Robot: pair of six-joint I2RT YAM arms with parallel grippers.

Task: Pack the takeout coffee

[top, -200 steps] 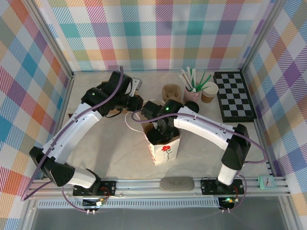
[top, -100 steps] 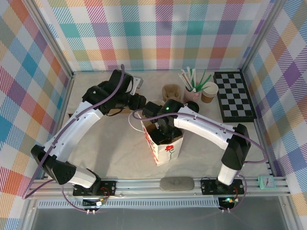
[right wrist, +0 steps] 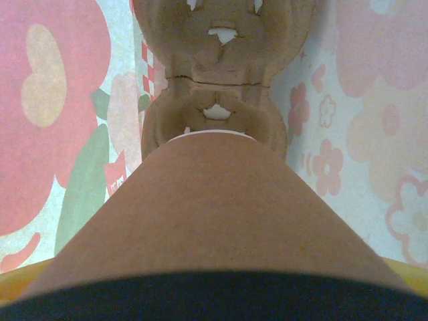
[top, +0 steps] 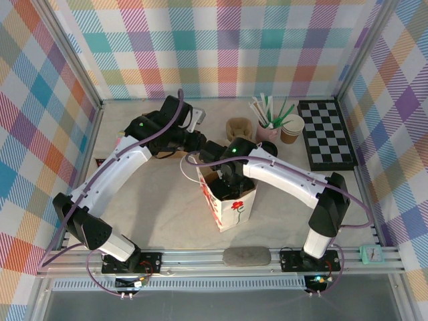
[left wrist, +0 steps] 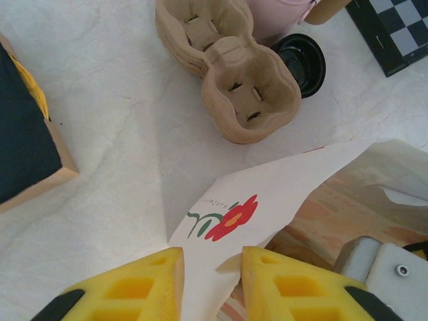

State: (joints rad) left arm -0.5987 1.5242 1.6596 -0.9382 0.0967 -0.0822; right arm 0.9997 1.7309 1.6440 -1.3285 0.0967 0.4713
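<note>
While your right hand (top: 226,177) holds the takeout coffee (right wrist: 214,221) upright inside the bag (top: 234,208), the carrier (right wrist: 221,63) lies straight below its base. Your left hand (left wrist: 212,269), narrow, straddles the bag's rim; whether it grips, you cannot tell.

Brown kraft cup (right wrist: 214,214) — base-down inside the floral bag (right wrist: 60,134), over a carrier pocket (right wrist: 194,100).

Checkerboard (top: 326,134) lies near the pink straw cup (top: 267,130).

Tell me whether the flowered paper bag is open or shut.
Open. The paper bag stands with its mouth spread wide, its rim between the left pincer fingers, and the brown cup is inside it.
</note>
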